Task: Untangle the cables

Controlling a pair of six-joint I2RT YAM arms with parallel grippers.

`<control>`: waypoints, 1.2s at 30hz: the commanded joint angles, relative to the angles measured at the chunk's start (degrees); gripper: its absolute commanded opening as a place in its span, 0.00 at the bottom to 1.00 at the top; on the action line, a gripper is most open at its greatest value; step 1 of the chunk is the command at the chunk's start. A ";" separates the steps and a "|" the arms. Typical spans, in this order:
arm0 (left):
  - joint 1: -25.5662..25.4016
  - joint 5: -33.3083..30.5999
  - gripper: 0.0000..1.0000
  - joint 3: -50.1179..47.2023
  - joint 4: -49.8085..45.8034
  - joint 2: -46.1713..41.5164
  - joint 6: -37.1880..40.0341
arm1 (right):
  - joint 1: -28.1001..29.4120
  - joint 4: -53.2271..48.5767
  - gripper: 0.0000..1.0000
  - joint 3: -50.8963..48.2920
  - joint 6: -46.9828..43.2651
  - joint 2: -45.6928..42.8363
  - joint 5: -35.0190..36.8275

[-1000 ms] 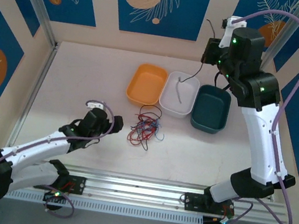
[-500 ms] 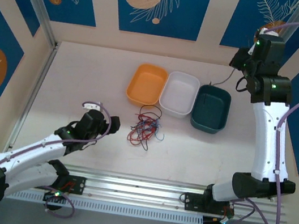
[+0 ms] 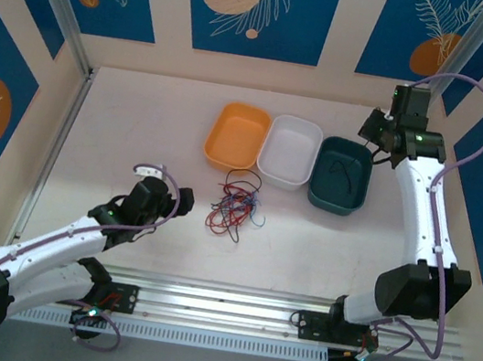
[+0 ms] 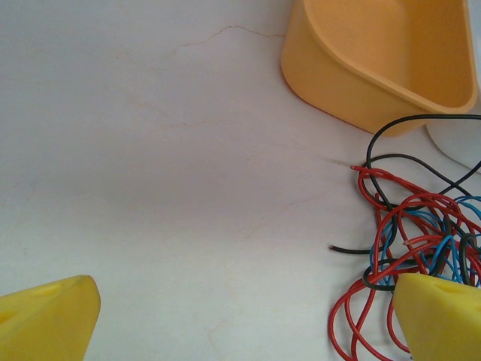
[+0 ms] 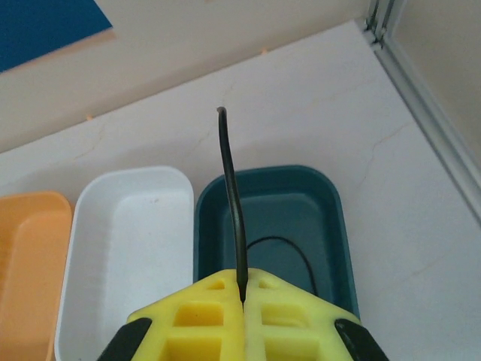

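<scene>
Cables (image 3: 235, 205): red, blue and black knot, loose on the table (image 3: 139, 126), mid-front, just before the trays. Orange tray (image 3: 238, 135), white tray (image 3: 289, 151) and teal tray (image 3: 342, 175) stand in a row behind it, side by side. One black loop of the knot reaches toward the orange tray's near corner.

Left fingers (image 3: 182, 203): low, just left of the knot, spread fully wide, holding nothing. In the left wrist view one yellow tip overlaps the outer red loops; contact unclear.

Right fingers (image 5: 243, 297): above the teal tray, pressed together on a black cable (image 5: 234, 195). Its free end stands up past the tips; another stretch lies curled inside the teal tray.

Table bare from the knot left to the rail. Back wall close behind the trays.
</scene>
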 commanded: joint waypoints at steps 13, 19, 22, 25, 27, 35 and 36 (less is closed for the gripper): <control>0.49 0.21 1.00 -0.52 -0.24 1.13 0.36 | -2.13 -3.90 0.00 -6.11 3.64 12.78 -2.87; 0.56 0.37 1.00 -0.69 -0.25 0.88 0.23 | -2.14 -4.12 0.00 -4.71 3.29 19.41 -4.78; 0.52 0.48 1.00 -0.77 -0.20 0.84 0.32 | -2.14 -4.17 0.00 -4.16 3.46 22.43 -5.14; 0.56 0.53 1.00 -0.78 -0.16 0.91 0.32 | -2.14 -4.63 0.00 -3.42 3.64 25.22 -5.09; 0.54 0.57 1.00 -0.79 -0.16 0.92 0.37 | -2.22 -5.00 0.00 -3.14 3.86 26.73 -4.80; 0.55 0.66 1.00 -0.71 -0.10 1.01 0.32 | -2.48 -6.06 0.07 -3.16 4.38 27.11 -4.19; 0.55 0.67 1.00 -0.65 -0.16 0.94 0.32 | -2.49 -6.16 0.14 -3.29 4.37 26.37 -4.18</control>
